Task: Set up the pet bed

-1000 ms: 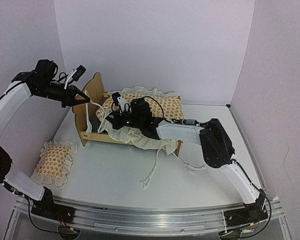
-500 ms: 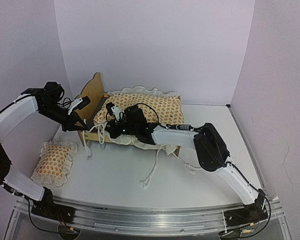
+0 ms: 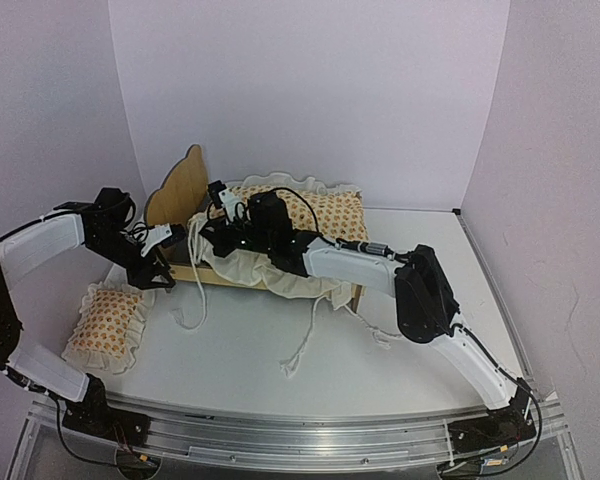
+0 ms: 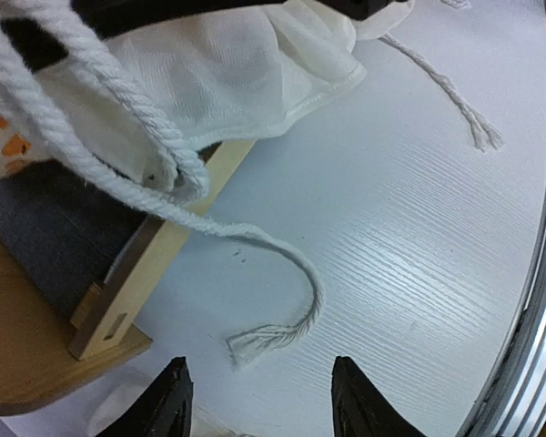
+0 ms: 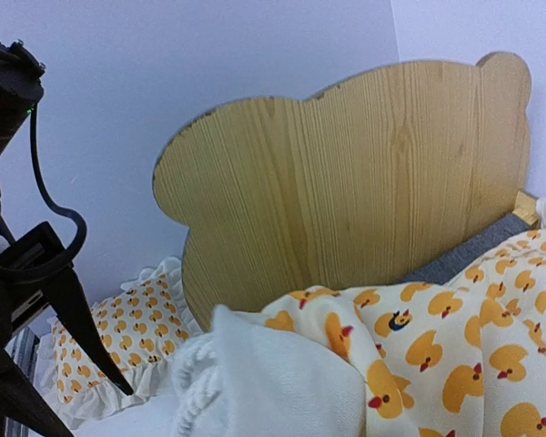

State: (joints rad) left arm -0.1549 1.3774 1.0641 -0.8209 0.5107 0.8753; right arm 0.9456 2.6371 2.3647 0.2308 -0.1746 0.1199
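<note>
Plywood construction: the small light-wood pet bed (image 3: 178,192) with dark grey base panel and tall scalloped headboard (image 5: 346,200) stands at the rear left of the white surface (image 3: 240,350), headboard to the left.

A cream ruffled cushion with orange duck print (image 3: 315,210) lies over the frame, and its white underside spills over the near rail (image 4: 164,264).

Right hand (image 3: 216,212): closed at the headboard end, apparently pinching the cushion's bunched white edge.

Left hand (image 4: 259,410): fingers parted and empty, low beside the near rail. A white twisted tie cord (image 4: 282,255) trails on the surface just ahead of it.

A small matching ruffled pillow (image 3: 105,320) lies apart, near left.

Assessment: the frame looks light and rigid, so it is likely to slide on the smooth surface if pushed. The thin headboard could lever or tip it. The best purchase is judged to be a side rail or the headboard's top edge, both thin enough to pinch. The cushion is limp and will drag the cords with it.
</note>
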